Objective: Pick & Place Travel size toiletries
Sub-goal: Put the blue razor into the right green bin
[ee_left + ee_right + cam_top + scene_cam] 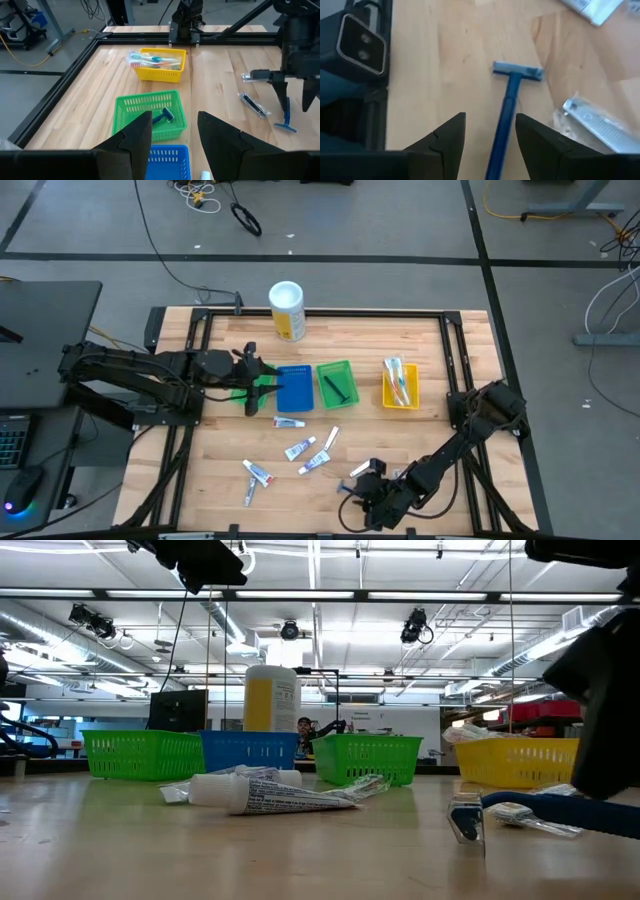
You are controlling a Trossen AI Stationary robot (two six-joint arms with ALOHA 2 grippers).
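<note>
Two end effectors were in view. We found the right end effector low at the worktop's near edge, fingers parted astride the handle of a blue razor lying flat, not gripped. Several small tubes lay mid-worktop. Farther back, the left end effector hung open and empty above the blue tray.

The high camera hung overhead, looking straight down on the whole pale wooden worktop. The low camera sat at worktop height, facing level toward the room's twelve o'clock. The left wrist camera looked across to the far arm; the right wrist camera hung close above a dark blue plastic razor, shared with the left wrist view.
</note>
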